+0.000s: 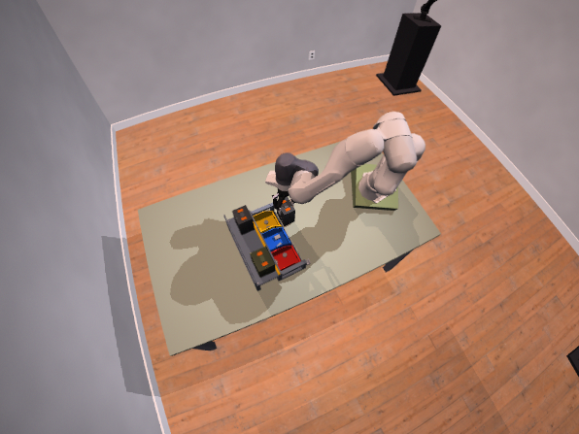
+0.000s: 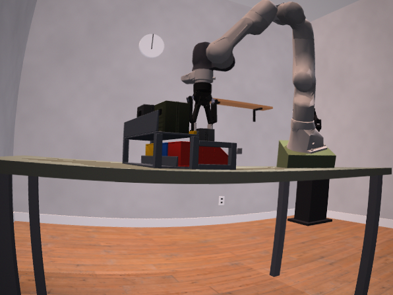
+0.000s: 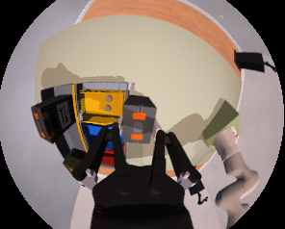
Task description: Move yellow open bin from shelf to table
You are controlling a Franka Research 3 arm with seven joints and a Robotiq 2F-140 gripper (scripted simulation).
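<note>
though the arm hides the contact, the tool (image 2: 202, 125) is clamped half-open on the yellow bin (image 1: 267, 221).

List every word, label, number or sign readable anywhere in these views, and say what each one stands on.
No readable text in any view.
Dark box on the grey shelf's top: pale marks on its side, too blurred to read.
Round white wall clock: one dark hand, no numerals visible.
Orange patches on the dark boxes: plain colour, no lettering.
Yellow open bin, blue bin, red bin: no labels visible.
</note>
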